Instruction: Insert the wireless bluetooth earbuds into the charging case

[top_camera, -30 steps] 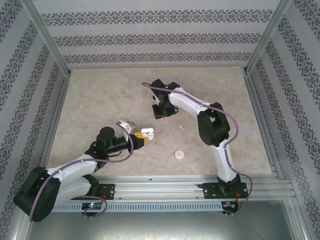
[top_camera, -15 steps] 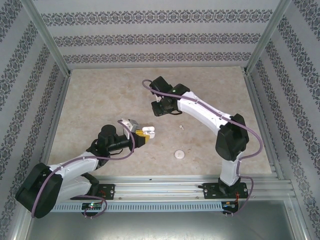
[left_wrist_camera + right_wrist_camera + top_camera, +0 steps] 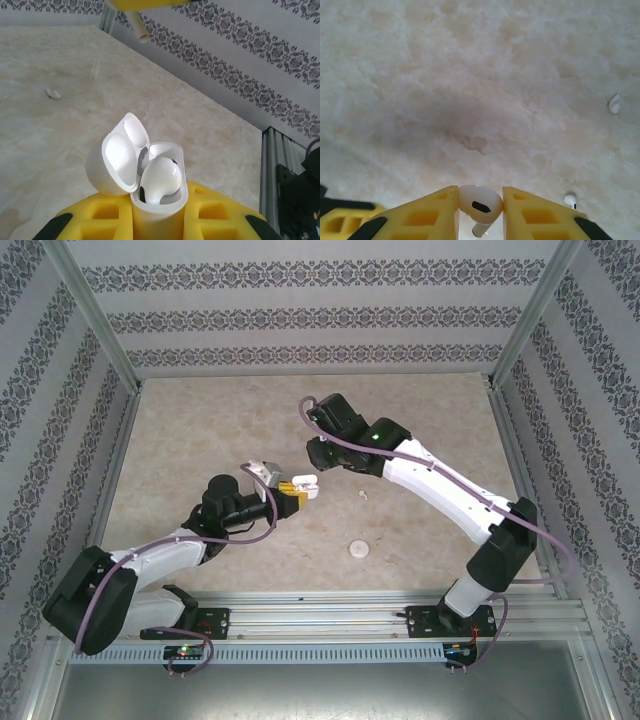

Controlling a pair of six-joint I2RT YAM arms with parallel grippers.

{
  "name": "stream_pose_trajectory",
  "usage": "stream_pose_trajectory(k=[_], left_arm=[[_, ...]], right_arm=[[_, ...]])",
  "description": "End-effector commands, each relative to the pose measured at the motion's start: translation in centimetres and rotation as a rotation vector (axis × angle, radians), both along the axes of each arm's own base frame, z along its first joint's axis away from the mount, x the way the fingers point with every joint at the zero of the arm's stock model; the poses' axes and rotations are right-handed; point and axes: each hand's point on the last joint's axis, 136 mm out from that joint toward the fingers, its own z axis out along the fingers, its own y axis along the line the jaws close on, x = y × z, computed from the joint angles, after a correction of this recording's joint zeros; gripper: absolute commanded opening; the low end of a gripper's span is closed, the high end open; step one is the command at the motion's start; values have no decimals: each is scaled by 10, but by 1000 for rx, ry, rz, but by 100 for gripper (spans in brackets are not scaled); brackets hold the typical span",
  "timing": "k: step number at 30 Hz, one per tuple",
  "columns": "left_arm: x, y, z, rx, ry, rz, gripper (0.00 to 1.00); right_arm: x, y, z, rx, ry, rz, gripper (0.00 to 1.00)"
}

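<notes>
Gripping the open charging case [image 3: 159,212] by its body, our left gripper [image 3: 298,488] holds it above the marbled table [image 3: 200,430], while our right gripper [image 3: 480,197] is clamped on one earbud just beyond it.

We see the case's lid [image 3: 115,165] swung open to the left and a seated earbud [image 3: 161,177] in the case. The pinched earbud [image 3: 479,202] sits between the right gripper's yellow fingers [image 3: 420,215], off the table. A loose earbud [image 3: 362,496] lies on the table right of the case, apart from both grippers; a round white disc [image 3: 358,549] lies nearer the arm bases.
</notes>
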Motion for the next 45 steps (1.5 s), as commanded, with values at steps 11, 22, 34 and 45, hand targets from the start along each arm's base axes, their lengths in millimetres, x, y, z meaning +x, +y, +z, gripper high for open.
stream_pose_trajectory(k=[11, 22, 34, 45], left_arm=[[13, -7, 51, -148, -107, -3, 0], [10, -4, 61, -166, -119, 3, 0], [11, -4, 67, -183, -123, 3, 0], [9, -5, 69, -191, -120, -4, 0]], right_arm=[[-21, -4, 25, 89, -83, 35, 25], [-31, 4, 19, 123, -65, 60, 25], [-40, 7, 8, 110, -61, 85, 25], [-36, 7, 2, 79, -67, 83, 25]])
